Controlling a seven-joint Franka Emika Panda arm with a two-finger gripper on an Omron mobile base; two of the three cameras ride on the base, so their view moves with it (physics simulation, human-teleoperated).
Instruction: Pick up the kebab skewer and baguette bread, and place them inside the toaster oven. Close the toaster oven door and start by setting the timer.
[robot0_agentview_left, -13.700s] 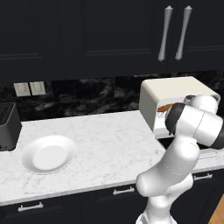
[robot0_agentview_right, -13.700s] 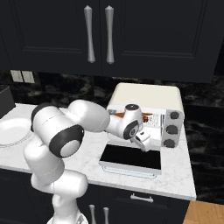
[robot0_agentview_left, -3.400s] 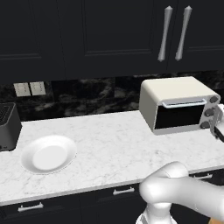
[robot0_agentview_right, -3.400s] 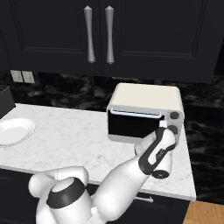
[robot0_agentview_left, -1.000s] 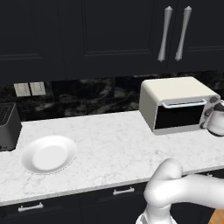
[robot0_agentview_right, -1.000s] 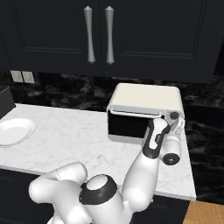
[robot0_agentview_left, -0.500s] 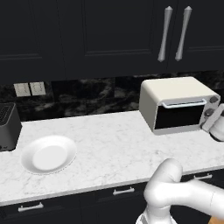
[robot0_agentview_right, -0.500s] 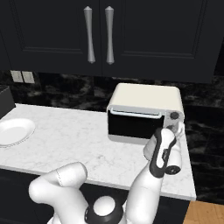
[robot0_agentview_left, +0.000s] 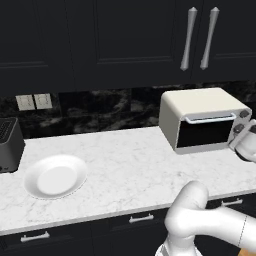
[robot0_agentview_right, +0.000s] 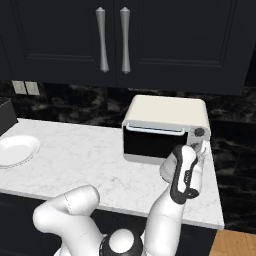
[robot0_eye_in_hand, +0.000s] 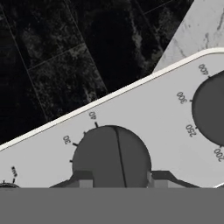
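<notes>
The cream-white toaster oven (robot0_agentview_left: 200, 107) (robot0_agentview_right: 165, 112) stands at the right end of the counter. Its dark glass toaster oven door (robot0_agentview_left: 202, 134) (robot0_agentview_right: 152, 145) is closed, the silver handle along its top. My gripper (robot0_agentview_left: 240, 134) (robot0_agentview_right: 200, 147) (robot0_eye_in_hand: 119, 179) is pressed against the knob panel on the oven's right side. In the hand view its two fingertips (robot0_eye_in_hand: 83, 179) hug the sides of the dark timer knob (robot0_eye_in_hand: 111, 153), marked 30 and 40. A second dark knob (robot0_eye_in_hand: 212, 109) with temperature numbers sits beside it. The kebab skewer and baguette bread are hidden from view.
A white plate (robot0_agentview_left: 55, 177) (robot0_agentview_right: 15, 150) lies at the left of the marble counter (robot0_agentview_left: 130, 165), next to a dark slot toaster (robot0_agentview_left: 7, 145). Dark cabinets with silver handles (robot0_agentview_left: 187, 37) hang above. The counter ends just right of the oven (robot0_agentview_right: 215, 200).
The hand has shifted slightly down along the oven's knob panel, and the jaws have narrowed from wide apart onto the timer knob. The door stays closed.
</notes>
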